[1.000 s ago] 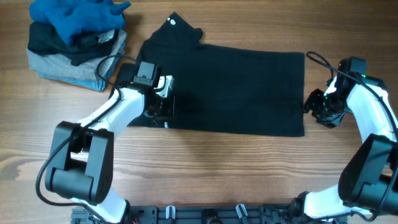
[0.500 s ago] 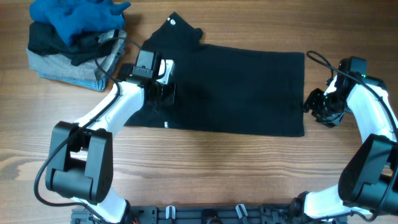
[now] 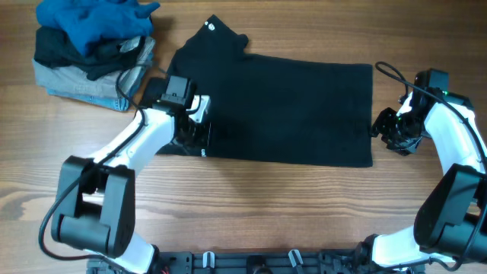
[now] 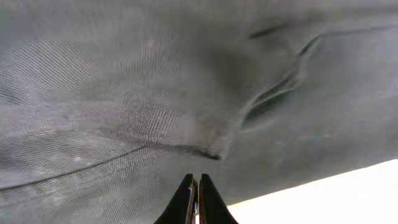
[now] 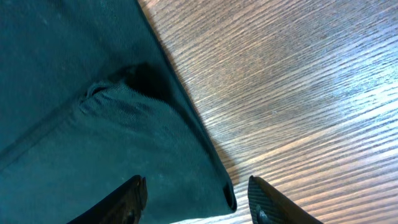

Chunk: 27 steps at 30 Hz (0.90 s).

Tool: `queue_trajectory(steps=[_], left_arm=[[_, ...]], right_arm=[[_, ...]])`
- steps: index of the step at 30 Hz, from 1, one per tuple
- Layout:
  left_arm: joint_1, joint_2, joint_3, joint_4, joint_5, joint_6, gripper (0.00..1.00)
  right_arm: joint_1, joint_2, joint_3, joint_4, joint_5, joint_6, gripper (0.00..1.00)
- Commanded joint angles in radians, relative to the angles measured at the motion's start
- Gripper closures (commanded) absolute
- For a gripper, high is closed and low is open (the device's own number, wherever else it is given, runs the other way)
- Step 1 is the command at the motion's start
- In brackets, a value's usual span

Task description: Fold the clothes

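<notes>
A black shirt (image 3: 289, 106) lies spread flat across the middle of the wooden table, collar at the top left. My left gripper (image 3: 196, 131) is over the shirt's left part near its lower edge. In the left wrist view its fingers (image 4: 197, 186) are shut just above the wrinkled black cloth (image 4: 186, 93), with nothing seen between them. My right gripper (image 3: 388, 131) is at the shirt's right edge. In the right wrist view it (image 5: 196, 186) is open and straddles the hem corner (image 5: 124, 137).
A pile of clothes (image 3: 91, 46), blue on black on grey denim, sits at the table's back left, close to the left arm. Bare wood (image 3: 304, 205) runs along the front and to the right of the shirt.
My left gripper moved up toward the collar, then came back down to the shirt's lower left. The right arm has not moved.
</notes>
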Motion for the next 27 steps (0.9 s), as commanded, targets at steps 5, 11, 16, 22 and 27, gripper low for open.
queue_trajectory(steps=[5,11,16,22,27], left_arm=[[-0.003,0.05,-0.061,0.258,-0.008,0.005,0.9],[0.042,0.033,0.185,0.303,-0.093,-0.003,0.85],[0.042,0.027,0.288,0.055,-0.097,0.005,0.79],[0.048,0.033,0.133,-0.123,-0.119,0.0,0.65],[0.06,0.052,-0.005,0.037,-0.119,-0.021,0.89]], right_arm=[[-0.002,-0.021,0.019,0.01,-0.011,0.008,0.43],[-0.002,-0.021,0.019,0.017,-0.011,0.008,0.44],[-0.002,-0.021,0.019,0.009,-0.011,0.008,0.43],[-0.002,-0.021,0.019,-0.005,-0.011,0.008,0.43],[-0.002,-0.021,0.019,-0.005,-0.011,0.008,0.43]])
